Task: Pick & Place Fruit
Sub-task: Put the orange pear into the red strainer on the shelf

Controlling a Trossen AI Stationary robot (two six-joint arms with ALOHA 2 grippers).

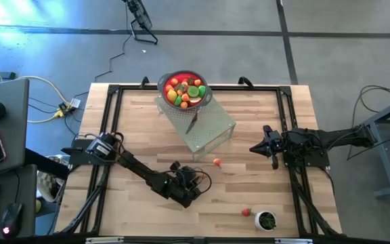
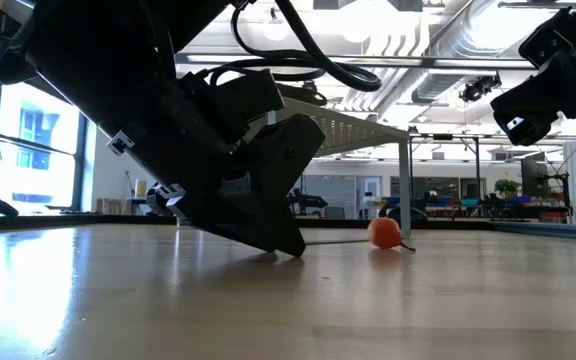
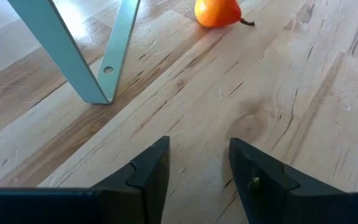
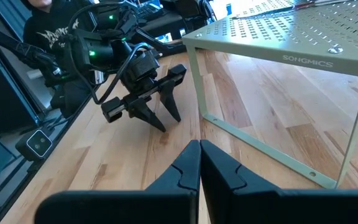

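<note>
Your left gripper (image 1: pixel 193 184) sits low on the worktop (image 1: pixel 141 135), fingers spread, nothing between them. The orange fruit (image 1: pixel 217 162) lies ahead of it, apart, beside the rack's leg (image 3: pixel 114 62). Risk: it's round, so a glancing finger could roll it under the rack (image 1: pixel 202 129). More fruit fills the red bowl (image 1: pixel 185 89). Right gripper (image 1: pixel 257 148) waits, pressed together.
</note>
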